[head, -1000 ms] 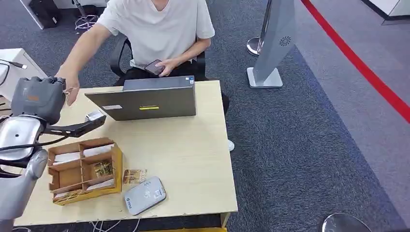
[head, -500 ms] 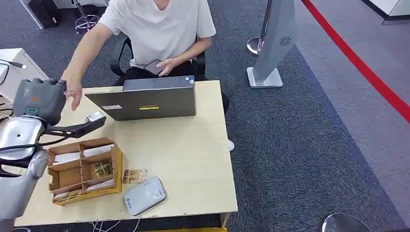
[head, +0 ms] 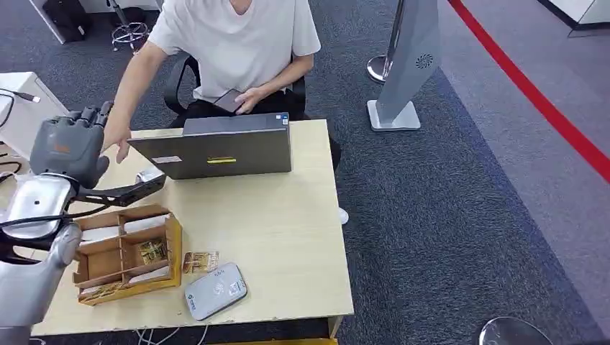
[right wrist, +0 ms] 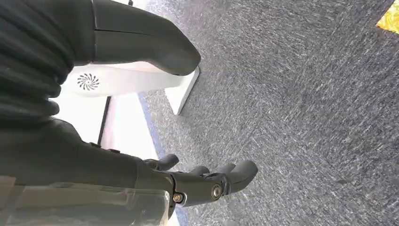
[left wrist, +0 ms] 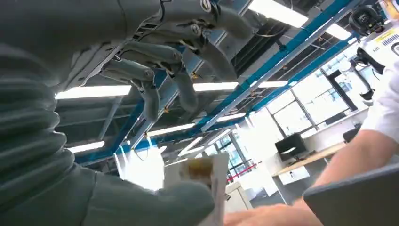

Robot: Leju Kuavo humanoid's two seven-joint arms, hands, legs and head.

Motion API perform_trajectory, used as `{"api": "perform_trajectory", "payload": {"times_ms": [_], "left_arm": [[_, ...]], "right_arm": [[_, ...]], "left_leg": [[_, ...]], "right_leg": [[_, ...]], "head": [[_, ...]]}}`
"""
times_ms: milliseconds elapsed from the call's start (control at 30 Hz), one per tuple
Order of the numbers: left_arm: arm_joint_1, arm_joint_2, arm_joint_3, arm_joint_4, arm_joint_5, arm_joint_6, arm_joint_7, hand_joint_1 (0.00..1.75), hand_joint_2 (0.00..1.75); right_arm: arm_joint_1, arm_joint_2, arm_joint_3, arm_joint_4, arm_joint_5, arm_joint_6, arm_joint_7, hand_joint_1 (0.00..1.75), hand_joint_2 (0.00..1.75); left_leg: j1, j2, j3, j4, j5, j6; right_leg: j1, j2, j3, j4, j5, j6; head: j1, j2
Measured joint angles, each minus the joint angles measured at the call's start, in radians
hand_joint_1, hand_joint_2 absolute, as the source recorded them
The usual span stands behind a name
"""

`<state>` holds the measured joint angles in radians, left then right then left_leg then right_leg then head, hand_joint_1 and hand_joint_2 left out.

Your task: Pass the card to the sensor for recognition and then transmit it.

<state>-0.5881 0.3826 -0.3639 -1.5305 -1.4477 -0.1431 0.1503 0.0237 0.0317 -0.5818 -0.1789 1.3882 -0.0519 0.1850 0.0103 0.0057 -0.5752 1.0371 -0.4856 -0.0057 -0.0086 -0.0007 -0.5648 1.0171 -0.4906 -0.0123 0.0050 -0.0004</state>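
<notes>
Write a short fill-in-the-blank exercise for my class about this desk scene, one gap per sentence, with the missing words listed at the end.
1. The card reader lies near the front edge of the ____.
2. The wooden organizer sits to the ____ of the card reader in the head view.
3. The seated person reaches toward the robot's ____ hand.
4. The card rests against that hand's ____.

Missing words: table; left; left; thumb

No lettering can be read on the card reader or the laptop stickers.
</notes>
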Motion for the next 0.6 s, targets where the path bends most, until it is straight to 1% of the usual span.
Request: {"api": "perform_trajectory", "payload": {"times_ms": [133, 400, 500, 567, 600], "left_arm": [[0.033, -0.012, 0.000, -0.022, 0.006, 0.006, 0.000, 0.00, 1.75], [0.124, -0.029, -0.001, -0.100, 0.023, 0.020, -0.012, 0.00, 1.75], [0.185, -0.026, -0.001, -0.148, 0.049, 0.034, -0.027, 0.00, 1.75], [0.256, -0.015, -0.001, -0.194, 0.069, 0.045, -0.037, 0.00, 1.75], [0.297, -0.001, 0.000, -0.229, 0.082, 0.053, -0.042, 0.00, 1.75]], "right_arm": [[0.000, 0.000, -0.006, 0.000, 0.000, 0.000, 0.002, 0.00, 1.75], [0.000, 0.000, -0.016, 0.000, -0.001, -0.006, 0.008, 0.00, 1.75], [0.001, 0.003, -0.023, 0.000, -0.006, -0.014, 0.012, 0.00, 1.75], [0.001, 0.008, -0.031, 0.000, -0.016, -0.020, 0.019, 0.00, 1.75], [0.002, 0.011, -0.039, 0.000, -0.024, -0.023, 0.021, 0.00, 1.75]], "left_leg": [[0.000, 0.000, 0.000, 0.000, 0.000, 0.000], [0.000, 0.000, 0.000, 0.000, 0.000, 0.000], [0.000, 0.000, -0.001, 0.000, 0.000, 0.000], [0.000, 0.001, 0.000, -0.001, -0.001, 0.000], [0.000, 0.002, 0.000, -0.001, -0.002, 0.000]], "right_leg": [[0.000, 0.000, 0.000, 0.000, 0.000, 0.000], [0.000, 0.000, 0.000, 0.000, 0.000, 0.000], [0.000, 0.000, 0.000, 0.000, 0.000, 0.000], [0.000, 0.002, 0.000, 0.000, -0.001, 0.001], [0.000, 0.002, 0.000, 0.000, -0.001, 0.001]], "head": [[0.000, 0.000], [0.000, 0.000], [0.000, 0.000], [0.000, 0.000], [0.000, 0.000]]}}
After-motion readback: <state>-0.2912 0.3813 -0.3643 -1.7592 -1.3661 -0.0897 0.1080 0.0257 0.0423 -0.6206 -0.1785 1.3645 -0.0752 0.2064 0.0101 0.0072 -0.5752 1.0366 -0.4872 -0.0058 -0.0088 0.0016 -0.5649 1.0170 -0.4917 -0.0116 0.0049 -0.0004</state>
